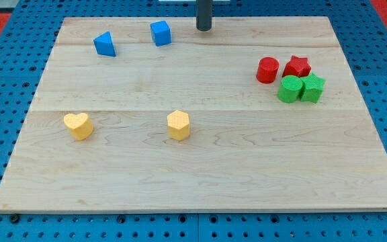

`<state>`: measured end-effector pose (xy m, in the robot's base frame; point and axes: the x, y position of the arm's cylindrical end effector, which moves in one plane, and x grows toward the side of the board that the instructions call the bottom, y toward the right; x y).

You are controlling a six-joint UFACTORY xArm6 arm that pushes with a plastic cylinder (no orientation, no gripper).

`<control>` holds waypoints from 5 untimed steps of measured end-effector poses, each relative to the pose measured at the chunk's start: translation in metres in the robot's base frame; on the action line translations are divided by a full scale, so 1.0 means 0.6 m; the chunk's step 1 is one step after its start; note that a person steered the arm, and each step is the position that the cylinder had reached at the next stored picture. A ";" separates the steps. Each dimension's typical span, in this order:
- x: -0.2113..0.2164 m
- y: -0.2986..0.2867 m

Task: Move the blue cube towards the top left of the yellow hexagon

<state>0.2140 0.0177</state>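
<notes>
The blue cube [160, 33] sits near the view's top, left of centre on the wooden board. The yellow hexagon [179, 125] lies well below it, near the board's middle. My tip [203, 29] stands at the view's top, a short way to the right of the blue cube and apart from it. The rod comes down from the view's top edge.
A blue triangular block [104, 44] lies left of the cube. A yellow heart [78, 125] lies at the left. At the right, a red cylinder [267, 70], red star [297, 66], green cylinder [289, 89] and green star [312, 88] cluster together. The board [200, 181] rests on blue pegboard.
</notes>
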 end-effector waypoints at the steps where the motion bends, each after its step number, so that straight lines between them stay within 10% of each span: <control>1: -0.036 -0.022; 5: 0.097 -0.168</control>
<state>0.2719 -0.0829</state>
